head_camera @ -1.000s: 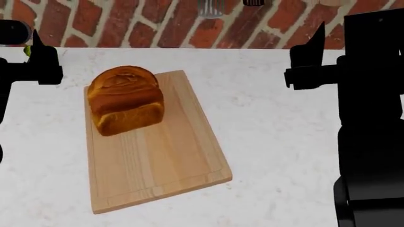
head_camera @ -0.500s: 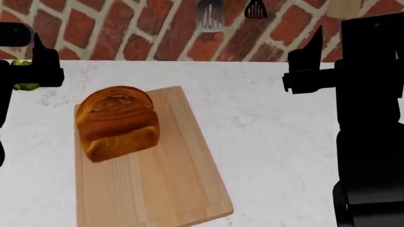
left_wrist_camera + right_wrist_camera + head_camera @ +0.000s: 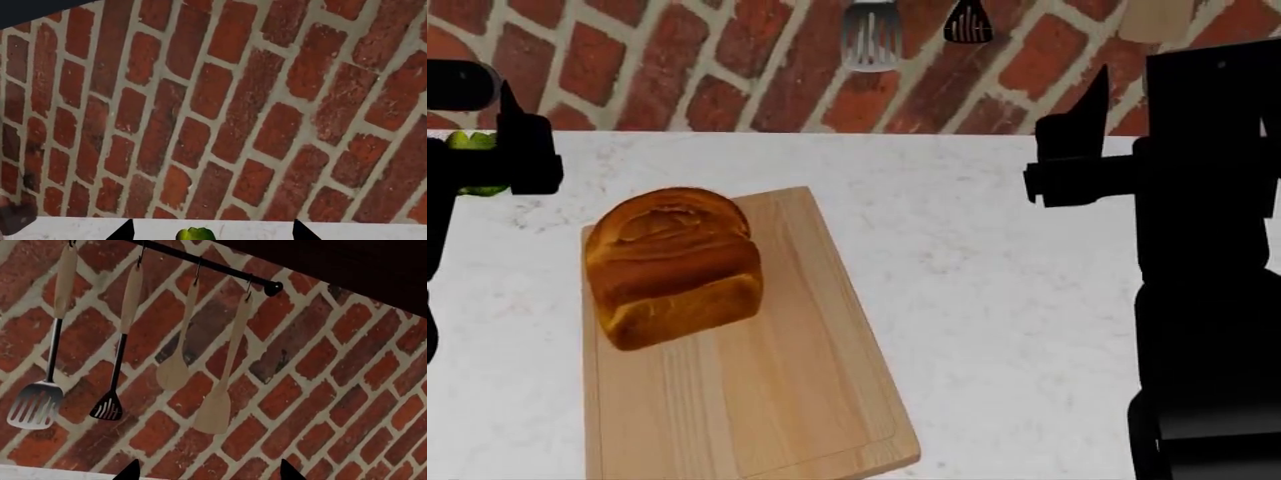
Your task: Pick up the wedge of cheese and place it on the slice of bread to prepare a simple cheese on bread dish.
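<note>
Head view: slice of bread sits on the cutting board's far left end, on the white surface. Cheese not visible. Left tool and right tool hover empty beside the board, tips spread.

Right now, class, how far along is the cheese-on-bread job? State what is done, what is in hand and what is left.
Done: nothing visible. The slice of bread sits bare on the cutting board. In hand: nothing. The left gripper and right gripper hang above the counter, open and empty. Left: everything. The cheese is in no view; only a green item shows by the wall, so it must be found, picked and placed.
</note>
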`<state>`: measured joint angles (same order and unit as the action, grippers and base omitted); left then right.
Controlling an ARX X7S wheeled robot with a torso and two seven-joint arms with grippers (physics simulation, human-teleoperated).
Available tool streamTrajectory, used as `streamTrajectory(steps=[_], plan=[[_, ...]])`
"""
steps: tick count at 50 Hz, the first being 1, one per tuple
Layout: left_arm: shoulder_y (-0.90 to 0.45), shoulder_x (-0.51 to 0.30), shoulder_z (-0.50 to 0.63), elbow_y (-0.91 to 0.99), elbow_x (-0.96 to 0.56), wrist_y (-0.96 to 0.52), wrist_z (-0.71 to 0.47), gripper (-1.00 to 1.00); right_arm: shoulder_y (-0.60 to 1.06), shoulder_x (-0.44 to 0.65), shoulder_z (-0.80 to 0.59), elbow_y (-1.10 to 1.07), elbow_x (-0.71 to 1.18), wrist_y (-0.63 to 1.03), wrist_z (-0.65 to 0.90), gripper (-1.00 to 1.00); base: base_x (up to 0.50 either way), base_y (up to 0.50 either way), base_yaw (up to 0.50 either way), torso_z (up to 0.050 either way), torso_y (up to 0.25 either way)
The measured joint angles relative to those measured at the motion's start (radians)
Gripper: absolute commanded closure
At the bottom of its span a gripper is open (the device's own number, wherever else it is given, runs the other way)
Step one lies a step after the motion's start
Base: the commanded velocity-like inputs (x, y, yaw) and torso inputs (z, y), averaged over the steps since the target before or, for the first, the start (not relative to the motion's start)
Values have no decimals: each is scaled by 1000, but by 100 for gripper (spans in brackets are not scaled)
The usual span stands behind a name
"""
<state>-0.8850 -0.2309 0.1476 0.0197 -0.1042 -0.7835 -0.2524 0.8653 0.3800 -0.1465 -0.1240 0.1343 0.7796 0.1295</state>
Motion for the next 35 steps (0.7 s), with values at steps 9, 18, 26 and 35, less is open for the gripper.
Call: streamTrajectory(steps=[9, 18, 26, 35], plan=[[15, -4, 4, 22, -3, -14, -4, -100, -4, 0, 0, -3, 3, 2, 2, -100, 0, 0, 0, 0, 0], [78, -24, -2, 128, -10, -69, -13, -100, -11, 0, 4, -8, 9, 7, 4, -100, 0, 0, 0, 0, 0], [138, -54, -2, 288, -18, -175, -21, -100, -19, -2, 5, -6, 13, 6, 6, -100, 0, 0, 0, 0, 0], [213, -102, -4, 452, -16, -272, -28, -100, -23, -3, 2, 8, 16, -2, 5, -100, 0, 0, 0, 0, 0]])
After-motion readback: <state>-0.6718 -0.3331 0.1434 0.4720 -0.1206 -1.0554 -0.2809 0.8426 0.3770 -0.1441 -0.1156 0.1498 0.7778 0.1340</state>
